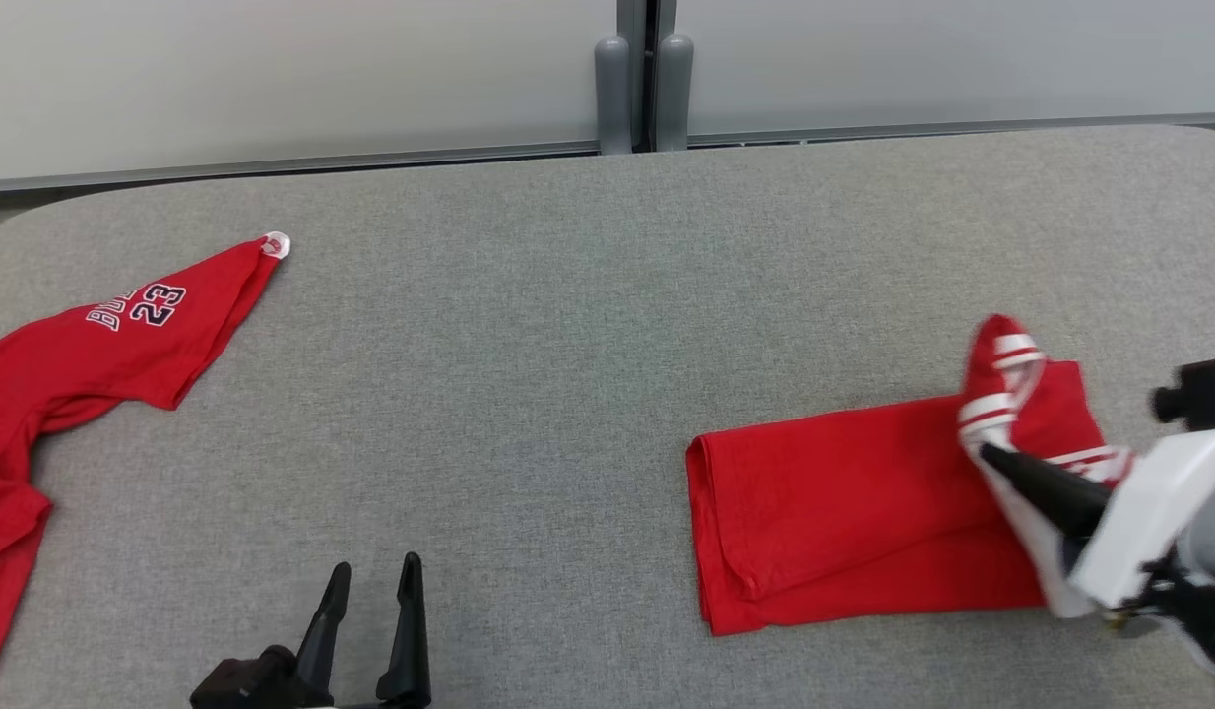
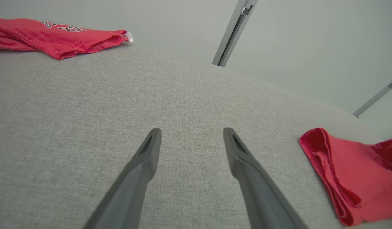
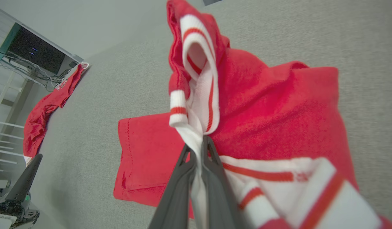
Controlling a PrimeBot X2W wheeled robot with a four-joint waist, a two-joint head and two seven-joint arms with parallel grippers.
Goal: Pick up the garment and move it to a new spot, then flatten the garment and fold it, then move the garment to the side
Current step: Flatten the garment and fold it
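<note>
A folded red garment (image 1: 844, 512) with white striped trim lies at the right of the grey table (image 1: 568, 345). My right gripper (image 1: 984, 453) is shut on its white trim, and that trimmed end is lifted into a loop above the rest. The pinch is plain in the right wrist view, where the right gripper (image 3: 199, 143) holds the white band of the garment (image 3: 262, 111). My left gripper (image 1: 376, 576) stands open over bare table near the front edge, well left of the garment. The left wrist view has the left gripper (image 2: 191, 135) open, with the garment (image 2: 342, 171) at its right.
A second red jersey (image 1: 76, 364) with the number 23 lies crumpled at the table's far left edge, with a white trimmed edge at its tip. Grey posts (image 1: 642, 89) stand behind the table against a pale wall.
</note>
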